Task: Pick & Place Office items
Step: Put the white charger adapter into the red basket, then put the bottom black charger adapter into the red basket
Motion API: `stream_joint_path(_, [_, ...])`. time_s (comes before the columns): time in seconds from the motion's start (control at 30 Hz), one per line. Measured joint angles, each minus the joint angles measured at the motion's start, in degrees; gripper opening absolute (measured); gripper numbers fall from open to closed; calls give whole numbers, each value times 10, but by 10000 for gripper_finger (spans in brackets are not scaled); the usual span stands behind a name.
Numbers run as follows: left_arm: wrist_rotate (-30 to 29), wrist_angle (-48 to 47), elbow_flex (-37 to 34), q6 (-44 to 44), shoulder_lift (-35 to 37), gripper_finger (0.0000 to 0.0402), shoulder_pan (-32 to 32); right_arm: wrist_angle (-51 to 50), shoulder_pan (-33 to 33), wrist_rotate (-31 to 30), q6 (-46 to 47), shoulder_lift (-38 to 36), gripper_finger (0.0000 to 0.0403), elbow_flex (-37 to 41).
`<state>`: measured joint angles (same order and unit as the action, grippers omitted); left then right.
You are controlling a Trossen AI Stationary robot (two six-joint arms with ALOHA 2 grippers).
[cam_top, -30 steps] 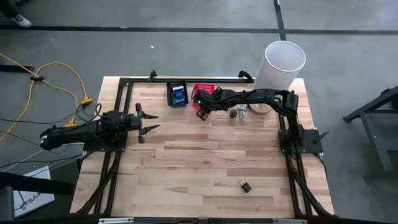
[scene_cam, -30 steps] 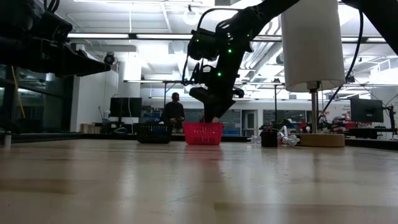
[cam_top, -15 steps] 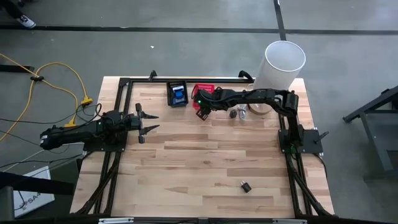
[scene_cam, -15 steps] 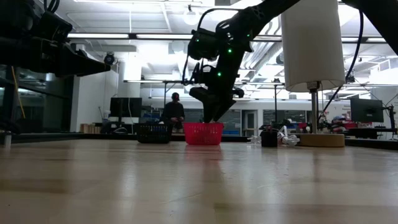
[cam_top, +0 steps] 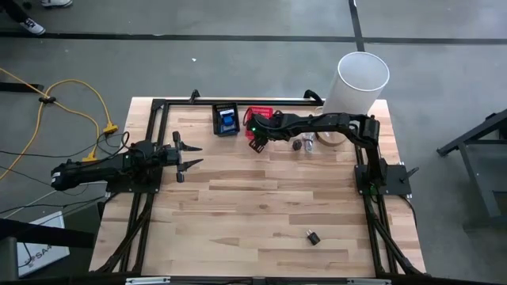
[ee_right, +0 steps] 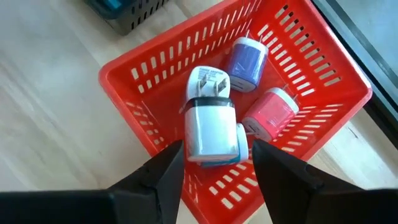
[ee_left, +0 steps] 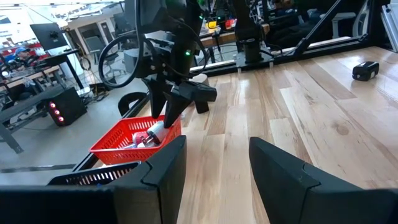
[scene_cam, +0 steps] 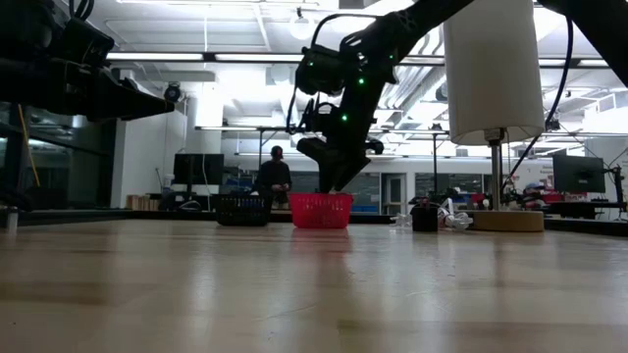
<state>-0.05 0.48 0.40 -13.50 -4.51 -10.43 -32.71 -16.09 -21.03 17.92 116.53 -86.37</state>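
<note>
Jaws on our right gripper (ee_right: 214,163) just opened a little over the red basket (ee_right: 143,68), so the white plug (ee_right: 209,124) looks dropped in, while the left gripper (ee_left: 214,168), half open and empty, waits at 9 o'clock.

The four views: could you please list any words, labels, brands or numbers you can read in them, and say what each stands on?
None can be read.
White sheet on the floor left of the table: dark print, too small to read.
White plug in the red basket: no print visible.
Blue plug and red plug: no print visible.
Monitors in the room: too blurred.
</note>
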Motion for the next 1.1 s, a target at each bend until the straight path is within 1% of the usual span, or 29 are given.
stream_joint_path(0.1, [0,0,0,0,0,167,0,4,-1,-1,-2,0,175,0])
stream_joint_path(0.23, [0,0,0,0,0,167,0,4,-2,-28,-6,0,175,0])
stream_joint_path(0.43, [0,0,0,0,0,167,0,5,-5,-30,-17,1,175,0])
stream_joint_path(0.63, [0,0,0,0,0,167,0,52,-3,-79,-82,1,175,0])
stream_joint_path(0.73, [0,0,0,0,0,167,0,74,-2,-77,-101,1,175,0])
stream_joint_path(0.93, [0,0,0,0,0,167,0,88,18,-75,-107,-1,175,0])
stream_joint_path(1.1, [0,0,0,0,0,167,0,89,38,-87,-119,-26,175,0])
